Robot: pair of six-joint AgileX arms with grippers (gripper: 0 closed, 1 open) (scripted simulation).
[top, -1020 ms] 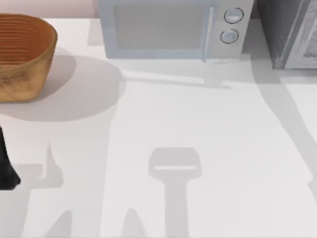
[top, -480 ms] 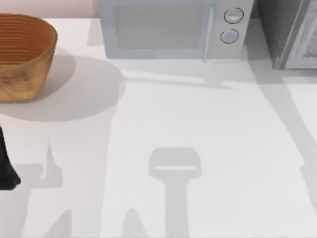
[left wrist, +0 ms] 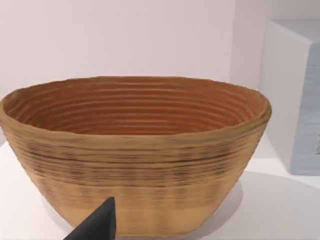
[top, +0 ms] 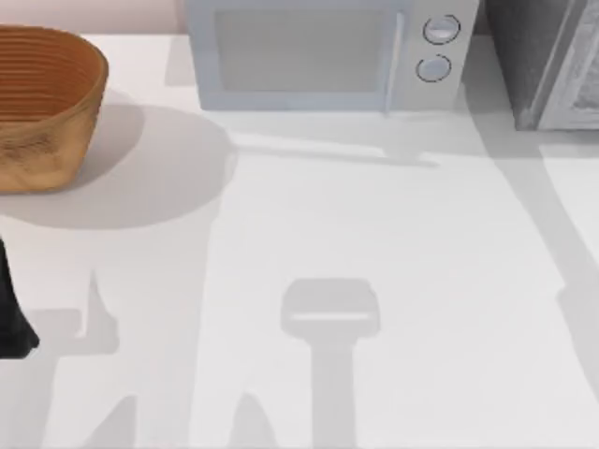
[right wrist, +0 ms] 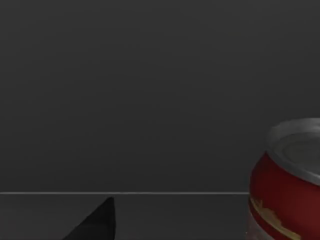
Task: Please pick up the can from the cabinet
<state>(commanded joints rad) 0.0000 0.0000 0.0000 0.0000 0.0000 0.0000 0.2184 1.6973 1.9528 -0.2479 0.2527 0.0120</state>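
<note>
my right wrist view: a red can [right wrist: 290, 185] with a silver top, gold scrollwork and a pale lower band, against the cabinet's [right wrist: 150, 90] dark grey inside. in my top view, beside the pale grey-blue microwave [top: 318, 56] with two white dials: a tan wicker basket [top: 42, 108], ribbed orange-brown inside; white table [top: 374, 234]; my fingertip [right wrist: 97, 222] black.

I am at a kitchen-like setup, rendered rather than real. A white microwave [top: 323, 54] with two round dials stands at the back of my white desk [top: 374, 234], a woven basket [top: 42, 103] sits at its left, and a grey cabinet [top: 547, 61] stands at the right. Inside that dark cabinet stands a red can [right wrist: 287, 185] with a silver lid.
</note>
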